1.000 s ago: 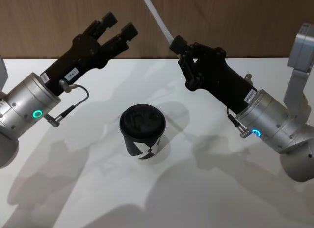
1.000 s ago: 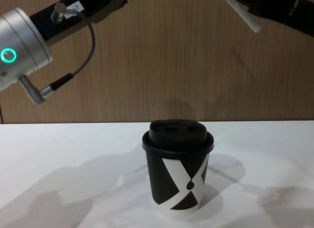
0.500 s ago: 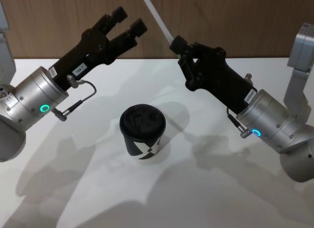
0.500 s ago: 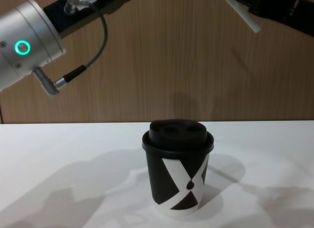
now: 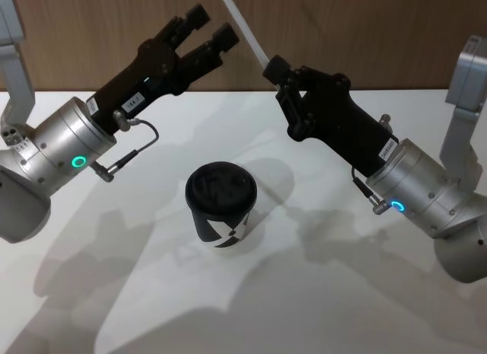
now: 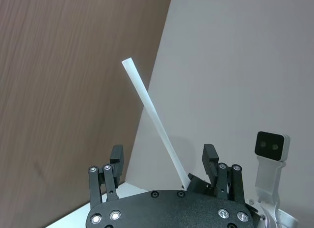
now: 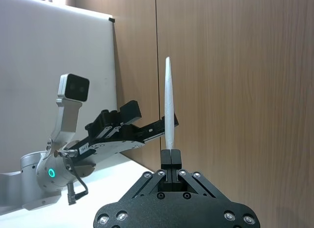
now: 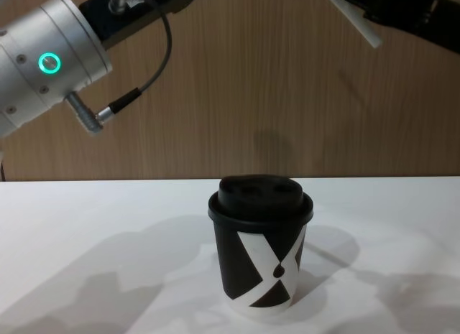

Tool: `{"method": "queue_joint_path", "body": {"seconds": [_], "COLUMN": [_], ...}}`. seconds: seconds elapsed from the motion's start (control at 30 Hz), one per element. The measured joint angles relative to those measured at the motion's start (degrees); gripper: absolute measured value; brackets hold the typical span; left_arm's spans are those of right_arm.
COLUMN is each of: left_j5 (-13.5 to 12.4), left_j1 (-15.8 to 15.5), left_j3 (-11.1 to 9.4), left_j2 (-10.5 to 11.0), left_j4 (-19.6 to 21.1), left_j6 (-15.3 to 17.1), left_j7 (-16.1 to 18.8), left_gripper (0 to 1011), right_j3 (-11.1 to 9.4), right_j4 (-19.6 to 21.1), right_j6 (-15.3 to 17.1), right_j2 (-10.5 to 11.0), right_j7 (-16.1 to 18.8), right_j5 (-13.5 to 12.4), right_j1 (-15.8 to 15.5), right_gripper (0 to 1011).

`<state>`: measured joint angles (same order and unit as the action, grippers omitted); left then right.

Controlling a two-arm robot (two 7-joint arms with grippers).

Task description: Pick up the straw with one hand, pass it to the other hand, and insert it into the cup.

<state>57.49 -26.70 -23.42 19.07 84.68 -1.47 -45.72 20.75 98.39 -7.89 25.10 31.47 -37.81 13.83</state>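
Head view: the right gripper [image 5: 272,67] clamps a thin, stiff white straw [image 5: 242,23] high above the white table [image 5: 342,308]. The left gripper [image 5: 212,25], fingers spread, is just beside it. A black paper cup with a white X pattern and domed lid [image 5: 221,205] stands below, between the arms.
Left wrist view: the straw [image 6: 152,120] appears between the spread fingers.
Chest view: the straw's end [image 8: 359,24] hangs up and to the right of the cup [image 8: 261,255].
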Motion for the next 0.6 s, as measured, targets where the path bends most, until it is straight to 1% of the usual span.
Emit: {"method": "queue_joint_path", "body": {"seconds": [0.6], "left_j5": [2.67], "left_j1": [-1.87], "left_j3": [-0.92], "left_j2": [-1.59], "left_j4": [-2.68], "left_j6": [-0.50], "left_j7": [-2.25], "left_gripper": [1003], "right_j3": [0.00], "right_j4": [0.00], "right_j6": [0.00], "right_j2": [0.00], "right_j7": [0.00], "right_j5": [0.00], "right_j1": [0.00], "right_gripper": [1]}}
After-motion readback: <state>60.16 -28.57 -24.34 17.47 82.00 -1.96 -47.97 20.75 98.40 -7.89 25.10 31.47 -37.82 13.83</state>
